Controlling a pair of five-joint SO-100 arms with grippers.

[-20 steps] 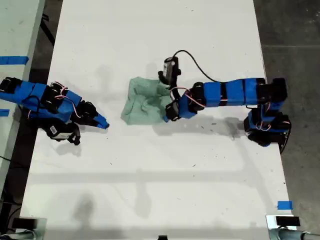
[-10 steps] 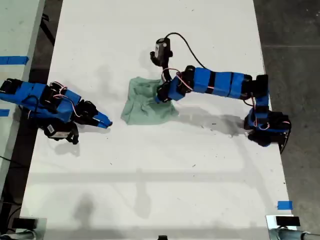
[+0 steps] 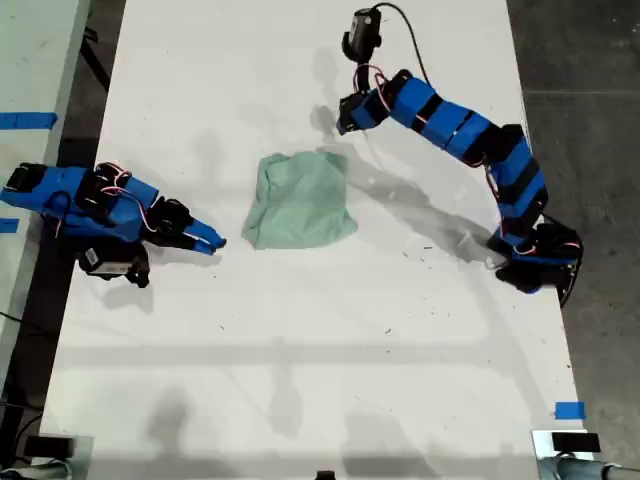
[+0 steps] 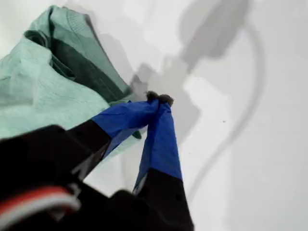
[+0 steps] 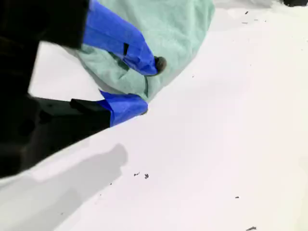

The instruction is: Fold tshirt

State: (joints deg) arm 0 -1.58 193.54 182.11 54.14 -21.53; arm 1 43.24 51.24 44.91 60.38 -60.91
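The tshirt (image 3: 300,200) lies as a roughly folded pale green square near the middle of the white table (image 3: 300,350). My first gripper (image 3: 345,118) hangs shut and empty above bare table, just past the shirt's far edge, toward the exterior view's top. In the first wrist view its fingertips (image 4: 159,98) meet, with the tshirt (image 4: 43,91) below and beside them. My second gripper (image 3: 210,242) rests low at the exterior view's left, open, close to the shirt's edge. The second wrist view shows my second gripper (image 5: 150,86) with its fingers apart and the tshirt (image 5: 168,29) just ahead.
The first arm's base (image 3: 530,260) stands at the exterior view's right edge of the table. A blue tape mark (image 3: 570,410) sits near the table's lower right corner in that view. Another light table with blue tape (image 3: 25,120) borders the exterior view's left.
My first gripper rose off the tshirt and swung toward the exterior view's top, leaving the cloth lying on the table. My second gripper crept slightly toward the shirt.
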